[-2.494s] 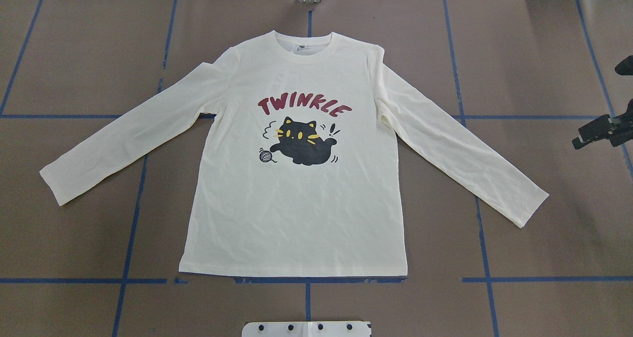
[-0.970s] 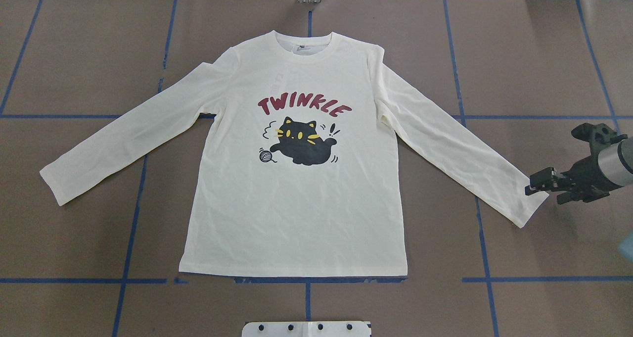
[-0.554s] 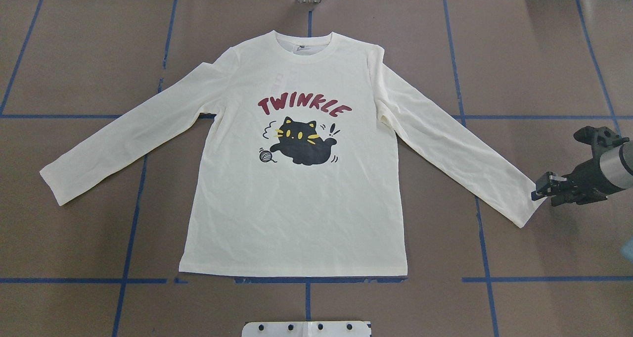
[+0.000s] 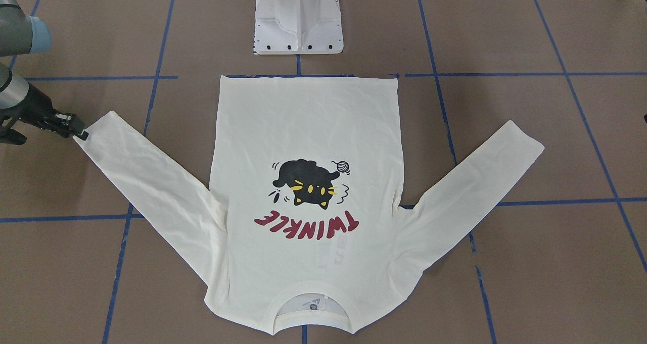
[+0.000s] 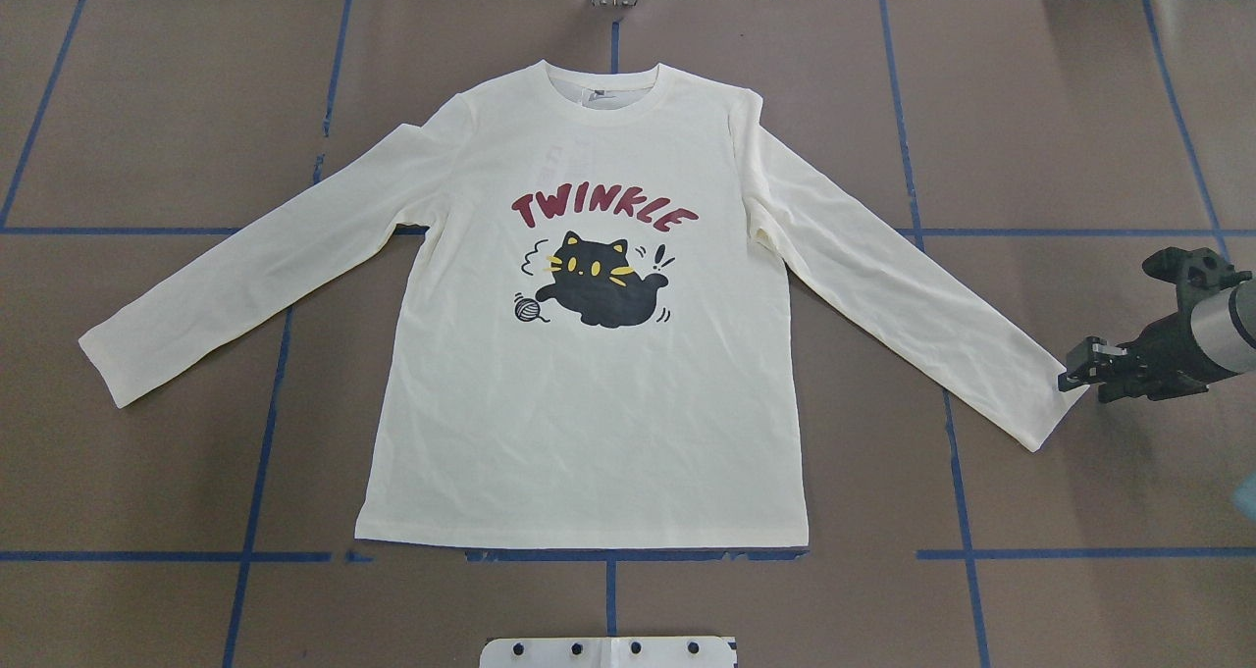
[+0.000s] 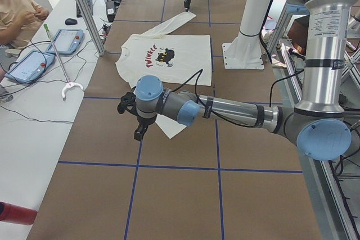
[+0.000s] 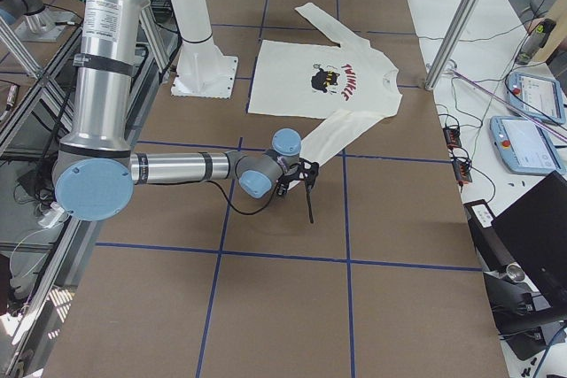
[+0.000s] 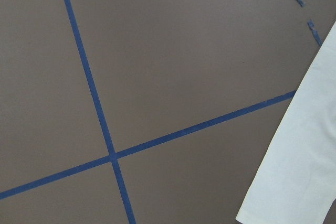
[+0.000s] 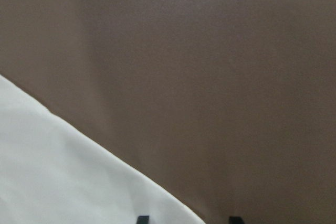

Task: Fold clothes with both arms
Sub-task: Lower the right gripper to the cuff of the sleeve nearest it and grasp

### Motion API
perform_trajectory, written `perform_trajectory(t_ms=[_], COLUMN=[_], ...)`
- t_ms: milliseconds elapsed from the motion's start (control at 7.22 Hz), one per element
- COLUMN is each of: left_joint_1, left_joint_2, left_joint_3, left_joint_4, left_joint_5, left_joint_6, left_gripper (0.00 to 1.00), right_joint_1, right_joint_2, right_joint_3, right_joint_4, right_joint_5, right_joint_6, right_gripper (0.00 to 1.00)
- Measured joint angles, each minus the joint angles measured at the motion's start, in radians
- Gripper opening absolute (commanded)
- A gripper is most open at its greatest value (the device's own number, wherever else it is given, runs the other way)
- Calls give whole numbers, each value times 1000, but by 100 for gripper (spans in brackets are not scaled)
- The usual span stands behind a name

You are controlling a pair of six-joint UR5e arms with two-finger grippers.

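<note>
The cream long-sleeve T-shirt [image 5: 589, 403] lies flat on the brown table, cat print and red "TWINKLE" facing up, both sleeves spread out; it also shows in the front-facing view [image 4: 303, 121]. My right gripper [image 5: 1068, 380] is low at the cuff of the sleeve [image 5: 1035, 413] on my right side, also seen from the front [image 4: 79, 133]. In its wrist view the fingertips [image 9: 143, 219] stand apart, one over the cloth [image 9: 63, 171], one over bare table. My left gripper [image 6: 139, 134] hovers high above the table, away from the shirt; I cannot tell whether it is open or shut.
The white pedestal base [image 4: 298, 26] stands behind the shirt's hem. Blue tape lines [image 5: 255, 452] cross the table. A seated operator [image 6: 17, 12] and control tablets [image 6: 34, 66] are along the far side, beside metal frame posts [image 6: 84, 9].
My right gripper came in from the right edge and moved down to the sleeve cuff, then eased slightly back to the right. The shirt has not moved.
</note>
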Motion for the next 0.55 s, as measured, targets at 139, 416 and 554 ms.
perform_trajectory(t_ms=[139,416,554], left_joint_1=[0,0,0], left_joint_2=[1,1,1], left_joint_3=[1,1,0], left_joint_4=[0,0,0], left_joint_5=[2,5,6], left_joint_6=[1,1,2], left_gripper=[100,100,100], right_joint_1=[0,0,-1], right_joint_2=[1,3,5], right_joint_3=[0,-2,-5], right_joint_4=[0,0,0], right_joint_5=[-4,-6,-6], right_joint_6=[0,1,1], right_gripper=[36,0,0])
